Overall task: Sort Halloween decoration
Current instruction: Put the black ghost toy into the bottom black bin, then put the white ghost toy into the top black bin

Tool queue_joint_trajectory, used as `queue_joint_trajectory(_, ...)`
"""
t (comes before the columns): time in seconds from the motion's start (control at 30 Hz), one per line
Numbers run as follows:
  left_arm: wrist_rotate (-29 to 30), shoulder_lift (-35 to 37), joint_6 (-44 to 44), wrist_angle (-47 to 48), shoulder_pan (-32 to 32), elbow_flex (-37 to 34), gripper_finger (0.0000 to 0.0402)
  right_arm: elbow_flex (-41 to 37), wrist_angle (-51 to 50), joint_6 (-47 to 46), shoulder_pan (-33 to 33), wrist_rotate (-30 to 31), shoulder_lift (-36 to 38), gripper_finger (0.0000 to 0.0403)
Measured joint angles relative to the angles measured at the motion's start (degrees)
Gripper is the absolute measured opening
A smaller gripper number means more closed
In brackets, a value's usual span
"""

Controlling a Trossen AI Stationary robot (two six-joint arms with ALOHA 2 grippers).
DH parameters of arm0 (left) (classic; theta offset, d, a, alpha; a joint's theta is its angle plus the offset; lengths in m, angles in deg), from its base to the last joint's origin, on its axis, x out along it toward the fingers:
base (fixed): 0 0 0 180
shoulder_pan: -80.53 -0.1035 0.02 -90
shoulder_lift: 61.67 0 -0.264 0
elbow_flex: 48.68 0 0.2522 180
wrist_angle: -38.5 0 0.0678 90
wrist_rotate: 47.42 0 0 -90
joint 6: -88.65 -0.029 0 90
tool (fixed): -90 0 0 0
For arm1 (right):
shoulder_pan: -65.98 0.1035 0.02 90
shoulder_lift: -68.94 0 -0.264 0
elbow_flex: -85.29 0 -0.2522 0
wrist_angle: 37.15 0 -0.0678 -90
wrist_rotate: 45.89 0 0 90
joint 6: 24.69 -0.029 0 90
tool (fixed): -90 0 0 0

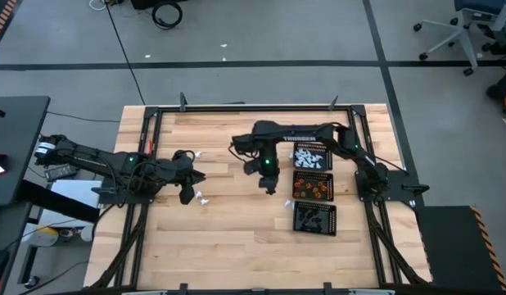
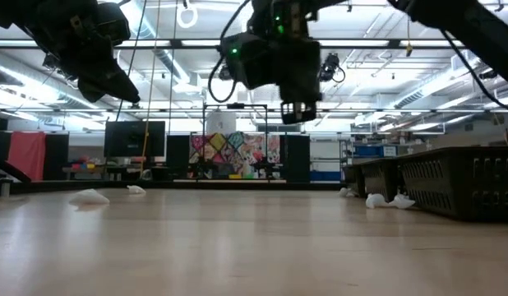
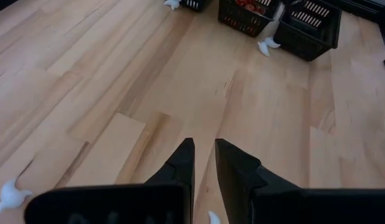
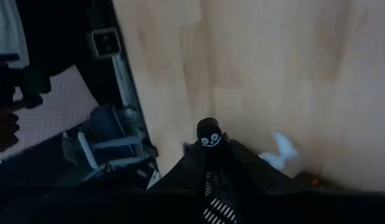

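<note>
My right gripper [image 4: 208, 154] hangs above the table's middle [image 1: 271, 185], left of three black mesh trays, shut on a black trinket with a white face [image 4: 209, 134]. The trays hold white [image 1: 310, 156], orange [image 1: 312, 187] and black [image 1: 314, 217] trinkets. Loose white trinkets lie flat on the wood [image 1: 202, 198] [image 1: 288, 203] [image 1: 196, 153]. My left gripper [image 3: 204, 148] hovers at the table's left [image 1: 190, 187], its fingers almost together with nothing between them. My right gripper pinches the black trinket's lower part [image 4: 209, 149] between its two fingertips. The trinket's face end sticks out past the tips. The fingers slant downward over the table, and the trinket is lifted clear of the wood.
The trays stand in a row along the right side, in front of the right arm's base [image 1: 384, 184]. A black frame [image 1: 155, 115] rims the wooden table. Bare wood lies between the two grippers and along the near edge [image 1: 237, 254].
</note>
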Motion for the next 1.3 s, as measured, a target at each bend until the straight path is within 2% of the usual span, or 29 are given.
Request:
queue_joint_trajectory(0.2, -0.04, 0.00, 0.04, 0.17, 0.00, 0.00, 0.0048, -11.08, -0.03, -0.20, 2.87, 4.74, 6.25, 0.0055)
queue_joint_trajectory(0.43, 0.50, 0.00, 0.07, -0.31, 0.00, 0.00, 0.0048, -28.58, 0.11, -2.36, 5.76, 4.73, 13.64, 0.0057)
queue_joint_trajectory(0.63, 1.73, 0.00, -1.09, -1.68, 0.00, 0.00, 0.0048, -37.85, 2.04, -3.99, 7.95, 4.29, 15.30, 0.0061)
queue_joint_trajectory(0.87, 1.76, 0.00, -0.76, -1.84, 0.00, 0.00, 0.0048, -42.29, 6.35, -5.09, 10.07, 2.09, 15.28, 0.0072)
queue_joint_trajectory(1.17, 1.79, 0.00, -0.72, -1.88, 0.00, 0.00, 0.0052, -42.59, 6.87, -5.79, 10.22, 2.37, 15.28, 0.0140)
queue_joint_trajectory(1.3, 1.77, 0.00, -0.72, -1.88, 0.00, 0.00, 0.0059, -42.57, 4.62, -5.73, 10.20, 2.09, 15.28, 0.0155)
